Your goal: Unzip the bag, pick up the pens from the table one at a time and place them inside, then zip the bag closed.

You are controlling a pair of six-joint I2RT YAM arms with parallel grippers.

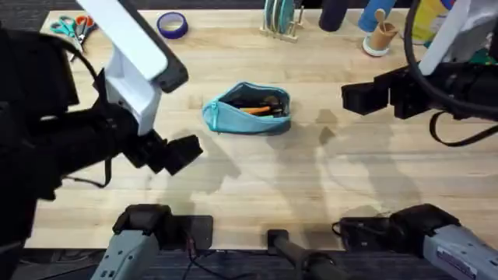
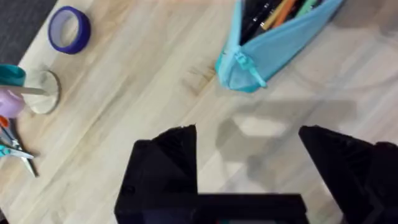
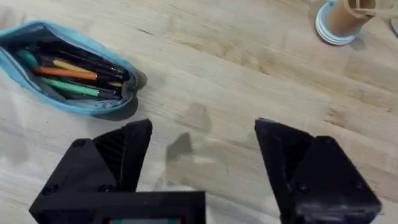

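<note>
The bag (image 1: pixel 249 109) is lying on the table (image 1: pixel 311 187), near the table's middle, and serves as the reference for every position below. Its zipper is standing open, and its mouth is gaping upward. The pens (image 1: pixel 261 107) are lying inside the bag, side by side along its length. In the right wrist view, an orange pen (image 3: pixel 65 72), a yellow pen (image 3: pixel 74 65) and a green pen (image 3: pixel 68 86) are showing through the open mouth among dark contents. In the left wrist view, the bag's teal zipper pull (image 2: pixel 244 63) is hanging at one end of the bag.

The left gripper (image 1: pixel 180 152) is hovering to the left of the bag and nearer the arm bases, apart from it. Its jaws are spread wide and are gripping nothing; bare table is showing between its fingers (image 2: pixel 177 155).

The right gripper (image 1: pixel 356 98) is hovering to the right of the bag, well apart from it. Its jaws are likewise spread and are gripping nothing.

A roll of purple tape (image 1: pixel 172 25) is lying beyond the bag, toward the far left of the table. Scissors (image 1: pixel 74 27) are lying farther left of the tape. A wooden cup (image 1: pixel 380 37) is standing beyond the bag, to the far right.
</note>
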